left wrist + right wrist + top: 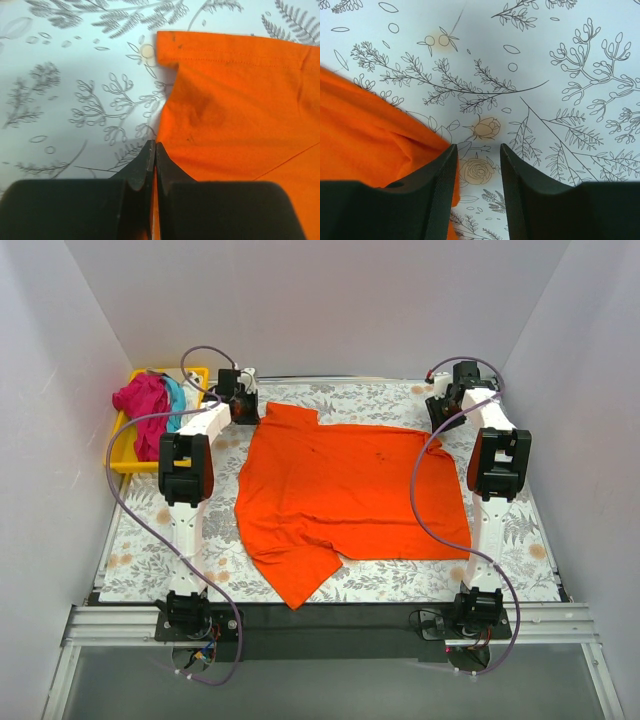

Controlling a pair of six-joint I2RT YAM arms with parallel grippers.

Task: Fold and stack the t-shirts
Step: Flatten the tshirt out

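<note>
Table (400, 580) printed with leaves and flowers carries everything. The orange shirt (350, 490) lies spread flat over most of its middle, with one sleeve pointing at the near edge and another at the far left. At the table's far left stands a yellow tray (125, 465) holding a bunched magenta shirt (140, 400) and a teal shirt (178, 395), not yet folded.

The left claw (152, 147) is down at the far left part of the orange shirt. Its fingers are pressed together, and a sliver of orange cloth shows between them, so it looks clamped on the edge just below the stitched sleeve hem. The right claw (478, 147) is low over the far right corner with its fingers apart. The cloth lies against the outside of one finger and only a strip of it shows in the gap, so it grips nothing.

The shirt looks light, thin and limp. It will probably sag and trail when lifted rather than hold a shape. Corners and hemmed edges are the best holds, pinched through both layers. The right claw likely needs to move sideways onto the cloth before it can take hold.
</note>
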